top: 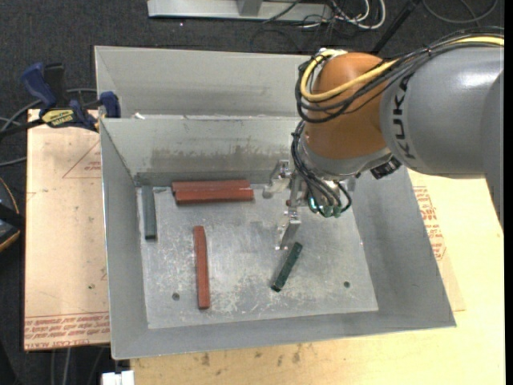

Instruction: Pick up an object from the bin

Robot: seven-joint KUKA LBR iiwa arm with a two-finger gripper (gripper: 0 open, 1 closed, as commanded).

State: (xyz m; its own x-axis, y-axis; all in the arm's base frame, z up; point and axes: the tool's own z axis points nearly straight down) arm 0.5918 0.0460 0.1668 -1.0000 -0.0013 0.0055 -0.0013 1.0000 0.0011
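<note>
The floor [48, 22] is dark grey carpet with a fine speckle, evenly lit. At the far side a flat grey metal foot [232, 6] of some stand lies on it, and a tangle of black and white cables [353, 2] sits just beside its right end, some running off past the edge. A thin black lead [12, 124] curls over the carpet at the left, well apart from that tangle

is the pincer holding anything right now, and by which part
It cannot be told. The pincer sits at the upper end of the dark green bar lying right of centre, but whether it grips that end isn't visible.
</note>
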